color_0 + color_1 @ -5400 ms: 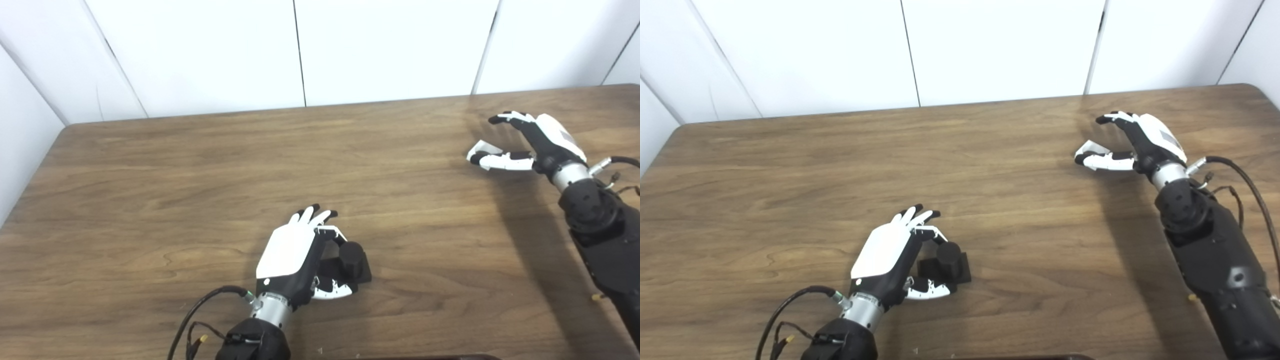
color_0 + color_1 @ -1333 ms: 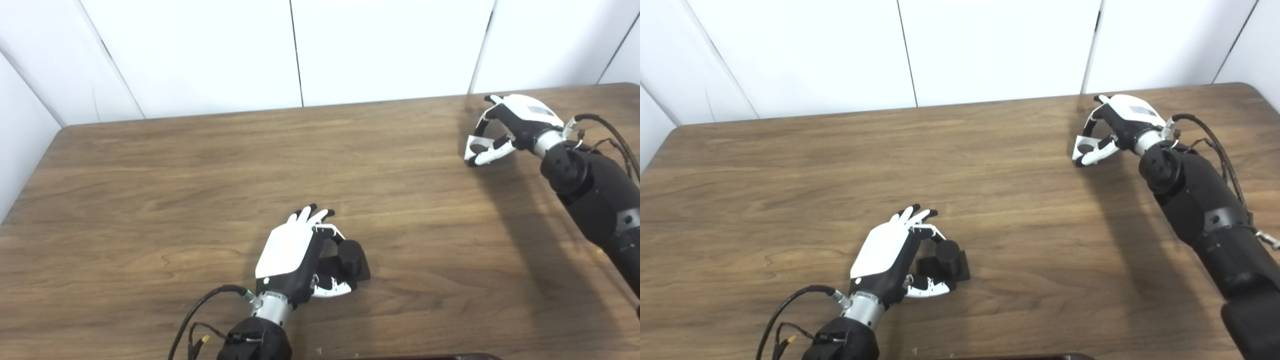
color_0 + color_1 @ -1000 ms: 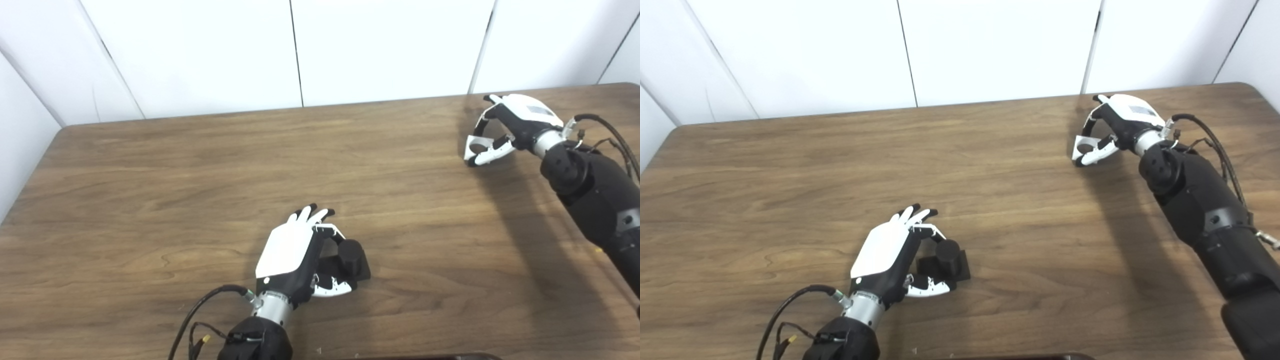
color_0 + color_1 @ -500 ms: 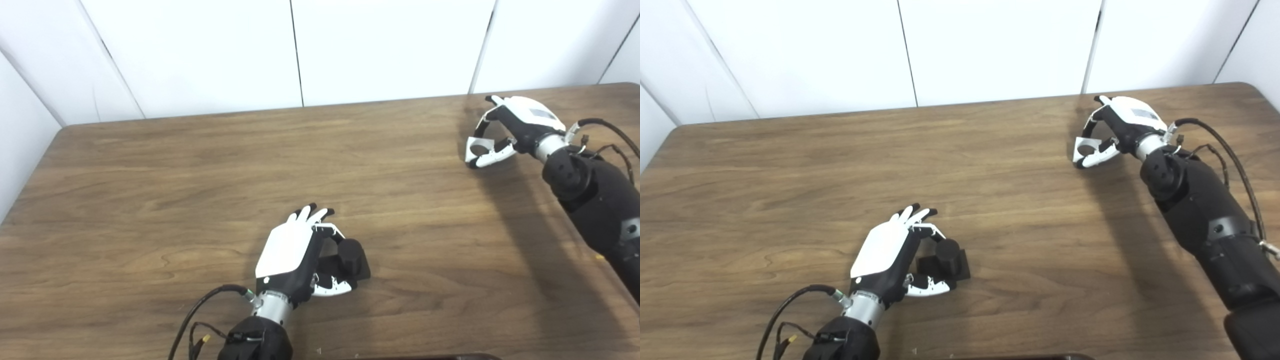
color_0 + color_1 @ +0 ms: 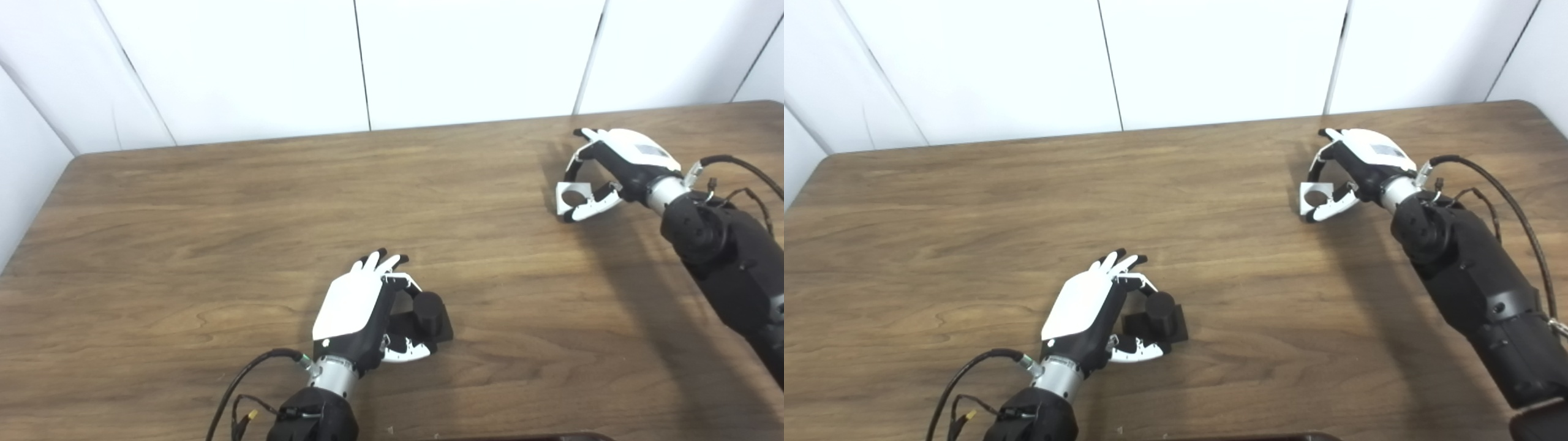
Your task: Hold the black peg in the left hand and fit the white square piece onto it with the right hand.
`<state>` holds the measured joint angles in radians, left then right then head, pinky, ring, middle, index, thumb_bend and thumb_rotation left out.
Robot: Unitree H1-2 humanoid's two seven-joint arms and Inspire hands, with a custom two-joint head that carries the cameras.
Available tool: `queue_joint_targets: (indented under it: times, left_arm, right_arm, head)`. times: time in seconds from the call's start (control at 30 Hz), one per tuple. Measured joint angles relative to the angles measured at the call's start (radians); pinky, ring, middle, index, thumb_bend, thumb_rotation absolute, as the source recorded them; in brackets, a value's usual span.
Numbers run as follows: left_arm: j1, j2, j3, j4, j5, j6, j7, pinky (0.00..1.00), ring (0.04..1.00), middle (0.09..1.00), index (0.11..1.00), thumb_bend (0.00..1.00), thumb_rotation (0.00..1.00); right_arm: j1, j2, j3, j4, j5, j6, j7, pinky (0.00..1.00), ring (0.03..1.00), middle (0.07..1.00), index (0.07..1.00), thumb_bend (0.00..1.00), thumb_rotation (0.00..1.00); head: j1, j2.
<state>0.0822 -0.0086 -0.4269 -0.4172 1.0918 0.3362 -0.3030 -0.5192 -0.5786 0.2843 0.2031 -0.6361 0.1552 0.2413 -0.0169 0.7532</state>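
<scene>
Carry phase judged in hand: the white square piece (image 5: 574, 197), with its round hole visible, is held pinched between fingers and thumb of the right hand (image 5: 615, 168), raised over the far right of the table (image 5: 184, 214) and well apart from the peg. The black peg (image 5: 428, 309), upright on its black square base, is seen at the near middle of the table, with the left hand (image 5: 358, 312) curled about it, thumb at the near side of the base; whether the base is lifted off the wood cannot be told. Next move is judged to call for a long traverse toward the peg, with the hole brought level and centred over the peg top before lowering. Against half a second earlier, the right hand and piece are found shifted leftward and slightly nearer; the left hand and peg are unchanged.
</scene>
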Motion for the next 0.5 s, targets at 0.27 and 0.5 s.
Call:
queue_joint_targets:
  times: [0.27,0.5]
  left_arm:
    - [-0.001,-0.001,-0.002,0.003,0.002,0.0,0.004,1.0,1.0,0.923,0.491,0.52,0.06]
    - [-0.001,-0.003,-0.004,0.007,0.002,0.0,0.012,1.0,1.0,0.924,0.491,0.52,0.06]
  right_arm:
    - [0.022,0.002,-0.002,-0.099,-0.008,0.001,0.039,1.0,1.0,0.968,0.491,0.52,0.16]
    - [0.029,0.007,-0.002,-0.232,-0.013,0.029,0.104,1.0,1.0,0.961,0.491,0.52,0.16]
  head:
    - [0.0,0.002]
    - [0.006,-0.002]
